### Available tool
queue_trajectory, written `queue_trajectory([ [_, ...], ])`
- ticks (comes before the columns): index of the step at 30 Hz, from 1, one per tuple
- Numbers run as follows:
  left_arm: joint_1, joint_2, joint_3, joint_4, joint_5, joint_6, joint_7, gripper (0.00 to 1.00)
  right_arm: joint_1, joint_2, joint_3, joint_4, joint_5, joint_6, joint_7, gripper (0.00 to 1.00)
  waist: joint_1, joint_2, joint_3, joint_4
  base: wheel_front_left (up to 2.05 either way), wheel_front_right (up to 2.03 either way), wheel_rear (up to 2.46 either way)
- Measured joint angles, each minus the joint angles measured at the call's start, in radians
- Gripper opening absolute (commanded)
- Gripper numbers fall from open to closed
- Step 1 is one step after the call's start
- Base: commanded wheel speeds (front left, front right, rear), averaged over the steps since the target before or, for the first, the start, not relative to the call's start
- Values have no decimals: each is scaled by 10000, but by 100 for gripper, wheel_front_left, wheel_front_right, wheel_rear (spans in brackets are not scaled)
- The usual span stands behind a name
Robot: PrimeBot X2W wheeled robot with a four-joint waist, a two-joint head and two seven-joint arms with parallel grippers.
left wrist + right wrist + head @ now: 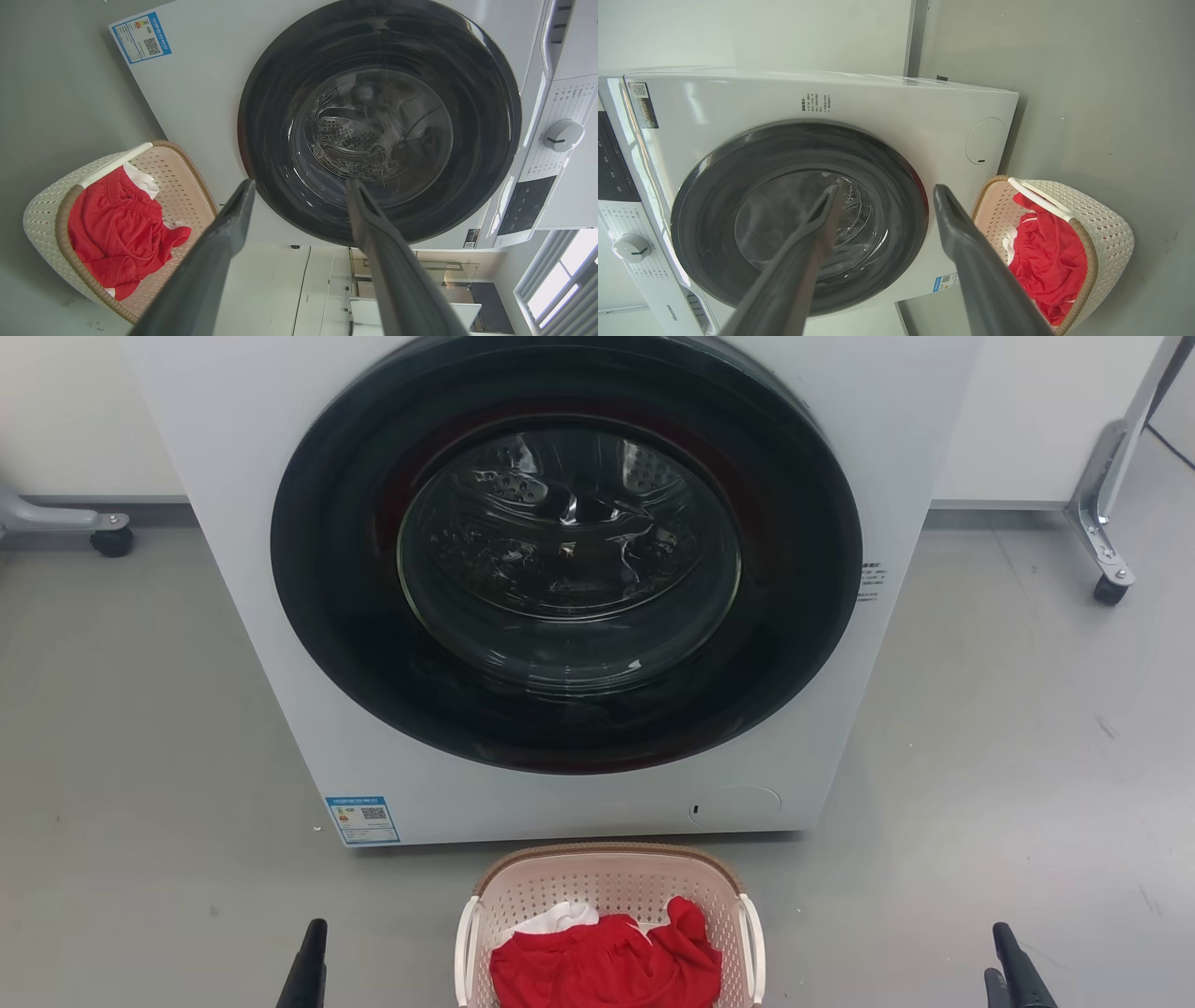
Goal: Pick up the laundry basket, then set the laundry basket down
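Laundry basket point(597, 882) sits on the grey floor point(140, 709), centred just in front of the washer point(252, 616), near its base but not touching it as far as the head view shows. Pale perforated walls, brown woven-look rim, white handles point(464, 943) on both short sides. Upright, resting flat. Nothing grips it.

Inside: a crumpled red garment point(607, 966) covers most of the bottom, with a bit of white cloth point(560, 917) showing at its far edge, toward the washer.

Left gripper point(301, 183): fingers spread wide, nothing between them, pointed at the washer's door; the basket lies off to one side of it, well apart. In the head view one dark finger point(313, 952) rises at the lower left, beside the basket's left handle with floor between.

Right gripper point(886, 189): also spread wide and empty, aimed at the door, basket off to its side. Its finger tip point(1013, 957) shows at the lower right of the head view, farther from the basket than the left one.

Washer: white front-loader, round dark door point(565, 551) closed, steel drum visible through the glass. Blue label point(362, 819) at the lower left corner of the front panel. Control dial point(563, 135) on the top panel.

Caster wheels point(1109, 588) of metal frames stand on the floor to either side, back by the wall.
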Motion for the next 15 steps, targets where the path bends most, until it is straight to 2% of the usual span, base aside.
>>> queue_trajectory([
  [15, -29, 115, -750, -384, 2464, 445, -558, 100, -85, -48, 980, -169, -2589, -468, -554, 100, 0, 0, 57, 21, 0, 0, 0],
])
